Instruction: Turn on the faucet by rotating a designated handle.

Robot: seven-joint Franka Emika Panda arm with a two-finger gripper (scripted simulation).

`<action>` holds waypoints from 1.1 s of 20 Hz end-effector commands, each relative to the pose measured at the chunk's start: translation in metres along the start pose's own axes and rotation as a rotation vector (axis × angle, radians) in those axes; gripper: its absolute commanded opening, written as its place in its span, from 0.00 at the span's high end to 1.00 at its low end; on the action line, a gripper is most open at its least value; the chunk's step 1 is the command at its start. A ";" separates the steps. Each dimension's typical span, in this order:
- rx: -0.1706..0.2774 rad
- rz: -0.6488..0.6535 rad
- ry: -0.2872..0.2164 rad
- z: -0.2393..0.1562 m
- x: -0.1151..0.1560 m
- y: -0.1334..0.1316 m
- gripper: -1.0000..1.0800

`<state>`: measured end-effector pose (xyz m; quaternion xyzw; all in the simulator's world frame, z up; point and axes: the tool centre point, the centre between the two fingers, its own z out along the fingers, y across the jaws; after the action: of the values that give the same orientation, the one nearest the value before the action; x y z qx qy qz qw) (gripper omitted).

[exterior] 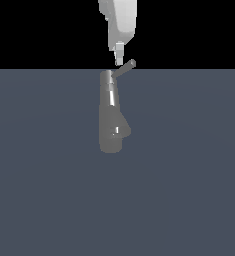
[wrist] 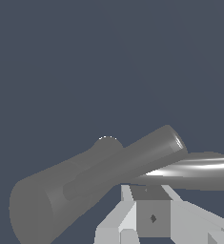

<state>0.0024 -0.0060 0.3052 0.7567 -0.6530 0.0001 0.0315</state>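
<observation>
Jaws cannot be read as wide or narrow: the exterior view shows the gripper (exterior: 119,61) only as one pale fingertip hanging under the white arm (exterior: 120,20), and the wrist view shows blocky pale finger parts (wrist: 151,217) at the frame's edge without a clear gap between them. That fingertip sits just above the faucet (exterior: 110,112) top, close beside the handle (exterior: 125,68), though contact cannot be confirmed.

From the exterior view the faucet stands upright on the floor (exterior: 44,175), a tall grey column widening to a rounded base with a bulge toward the exterior view's right. Its thin handle sticks out from the top cap, angled up toward the exterior view's right.

Seen from the wrist, the handle (wrist: 61,195) lies across the frame as a broad dull cylinder, and the faucet body appears as a glossy rod with a bright streak, right next to the finger parts; the arm itself is out of sight there.

Underneath is a plain, flat slate-blue floor, and the exterior view shows solid black behind it
</observation>
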 end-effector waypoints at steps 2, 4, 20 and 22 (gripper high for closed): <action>-0.006 0.016 0.001 0.008 0.018 -0.006 1.00; -0.007 0.018 0.002 0.011 0.024 -0.009 1.00; -0.016 0.035 0.004 0.029 0.070 -0.035 1.00; -0.017 0.037 0.005 0.031 0.075 -0.038 1.00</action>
<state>0.0524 -0.0447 0.2871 0.7586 -0.6509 0.0023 0.0293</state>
